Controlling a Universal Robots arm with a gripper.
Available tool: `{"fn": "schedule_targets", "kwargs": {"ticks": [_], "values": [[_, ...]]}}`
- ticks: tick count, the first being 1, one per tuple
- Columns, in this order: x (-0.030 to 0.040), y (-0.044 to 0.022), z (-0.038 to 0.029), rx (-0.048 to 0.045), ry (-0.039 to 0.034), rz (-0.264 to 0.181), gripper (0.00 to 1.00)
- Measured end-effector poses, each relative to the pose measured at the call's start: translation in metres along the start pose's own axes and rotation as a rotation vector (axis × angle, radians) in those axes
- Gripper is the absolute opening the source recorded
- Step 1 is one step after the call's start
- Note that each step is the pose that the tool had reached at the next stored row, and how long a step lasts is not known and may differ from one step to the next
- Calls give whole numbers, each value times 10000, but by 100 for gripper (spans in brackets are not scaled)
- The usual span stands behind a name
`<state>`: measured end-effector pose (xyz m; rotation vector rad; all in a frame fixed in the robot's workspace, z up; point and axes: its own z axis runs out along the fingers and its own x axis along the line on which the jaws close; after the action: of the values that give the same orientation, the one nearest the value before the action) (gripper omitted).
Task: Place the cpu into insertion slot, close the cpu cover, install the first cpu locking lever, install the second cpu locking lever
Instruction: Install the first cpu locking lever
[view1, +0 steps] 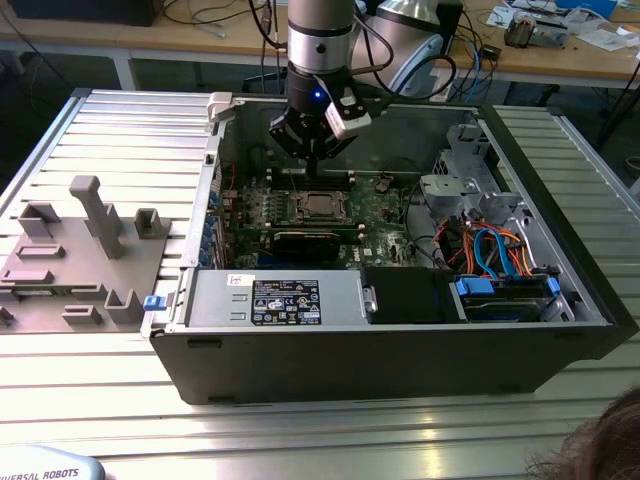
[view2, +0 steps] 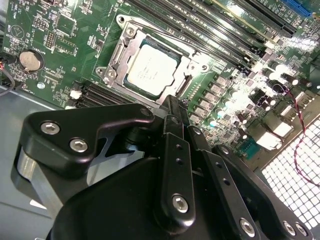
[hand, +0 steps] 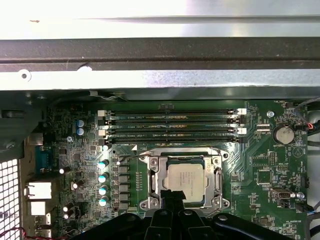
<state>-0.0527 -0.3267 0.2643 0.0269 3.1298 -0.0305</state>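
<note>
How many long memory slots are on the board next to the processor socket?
8, all lying parallel in two banks of four, one on each side of the processor socket. The tool hangs at the socket's edge and hides part of them.

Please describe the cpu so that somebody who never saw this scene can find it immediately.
Inside the open computer case lies the green motherboard. Beside its long memory slots sits a silvery cpu cover. The cpu is the flat, shiny square in its window, unlike the dark parts around.
</note>
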Motion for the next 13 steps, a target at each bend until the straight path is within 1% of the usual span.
{"fn": "schedule_targets", "kwargs": {"ticks": [1,3,8,10,13], "values": [[1,0,0,0,0,0,11],[36,-1,0,0,-1,1,11],[44,-1,0,0,0,1,11],[74,-1,-1,0,-1,0,11],[78,-1,-1,0,0,1,11]]}}
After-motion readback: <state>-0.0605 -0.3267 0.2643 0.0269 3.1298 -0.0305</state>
